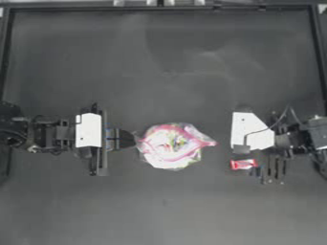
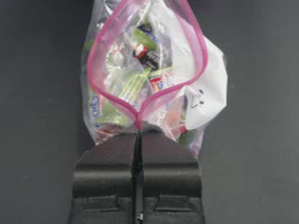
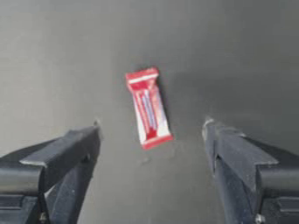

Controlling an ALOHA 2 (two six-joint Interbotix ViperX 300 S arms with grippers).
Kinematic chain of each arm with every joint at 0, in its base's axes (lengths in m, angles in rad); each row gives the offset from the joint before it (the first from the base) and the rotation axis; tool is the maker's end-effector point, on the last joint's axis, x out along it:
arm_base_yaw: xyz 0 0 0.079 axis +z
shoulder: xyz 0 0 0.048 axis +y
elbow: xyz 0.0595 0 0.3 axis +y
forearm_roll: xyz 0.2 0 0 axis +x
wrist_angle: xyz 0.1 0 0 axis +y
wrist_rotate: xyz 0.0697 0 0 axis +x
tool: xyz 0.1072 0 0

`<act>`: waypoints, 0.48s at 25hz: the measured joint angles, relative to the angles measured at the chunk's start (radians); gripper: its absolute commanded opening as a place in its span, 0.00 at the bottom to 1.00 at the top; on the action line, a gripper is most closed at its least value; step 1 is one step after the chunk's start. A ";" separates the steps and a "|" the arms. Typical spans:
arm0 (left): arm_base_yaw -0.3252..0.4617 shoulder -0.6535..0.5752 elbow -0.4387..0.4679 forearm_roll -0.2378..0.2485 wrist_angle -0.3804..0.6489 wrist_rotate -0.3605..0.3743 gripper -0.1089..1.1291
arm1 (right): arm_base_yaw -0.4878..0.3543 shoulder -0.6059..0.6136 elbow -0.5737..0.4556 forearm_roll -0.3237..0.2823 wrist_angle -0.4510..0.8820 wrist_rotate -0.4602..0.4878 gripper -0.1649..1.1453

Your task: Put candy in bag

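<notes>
Clear plastic of the bag (image 1: pixel 171 145), at frame centre, is pinched at its pink seal by the left gripper (image 1: pixel 131 140). Lower right, the candy (image 1: pixel 243 164) lies untouched under the right gripper (image 3: pixel 151 131), jaws apart. Next, probably: descend, clamp the candy.

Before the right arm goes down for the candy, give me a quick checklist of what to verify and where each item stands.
1. Left end effector shut on the bag's seal strip: ok, jaws closed on the pink strip.
2. Bag mouth open: ok, the left wrist view shows the strip spread into a loop.
3. Right end effector open: ok, jaws wide apart.
4. Candy lined up between the jaws: ok, it lies flat on the table between them, untouched.
5. Candy clear of the bag: ok, a gap shows in the top view.
6. Height above the candy: cannot tell.
</notes>
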State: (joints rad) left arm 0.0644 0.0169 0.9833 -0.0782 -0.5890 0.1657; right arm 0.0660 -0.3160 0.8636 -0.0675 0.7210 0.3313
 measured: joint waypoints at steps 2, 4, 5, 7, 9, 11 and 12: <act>0.000 0.000 0.000 0.002 0.000 0.000 0.14 | 0.003 0.009 0.011 0.002 -0.029 0.008 0.87; 0.000 0.000 0.000 0.000 0.000 0.000 0.14 | 0.009 0.021 0.018 0.002 -0.058 0.017 0.87; 0.000 0.000 0.000 0.002 0.000 0.000 0.14 | 0.011 0.032 0.020 0.002 -0.069 0.020 0.87; 0.000 0.000 0.000 0.000 0.000 0.000 0.14 | 0.014 0.052 0.025 0.000 -0.084 0.025 0.87; 0.000 0.000 0.000 0.000 0.000 0.000 0.14 | 0.017 0.078 0.025 0.000 -0.098 0.028 0.87; 0.000 0.000 0.000 0.000 0.000 -0.002 0.14 | 0.021 0.097 0.023 0.000 -0.107 0.029 0.87; 0.000 0.000 0.000 0.002 0.000 -0.002 0.14 | 0.021 0.106 0.025 0.002 -0.110 0.031 0.87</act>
State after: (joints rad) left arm 0.0644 0.0169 0.9833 -0.0767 -0.5890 0.1641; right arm 0.0874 -0.2102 0.8882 -0.0660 0.6105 0.3620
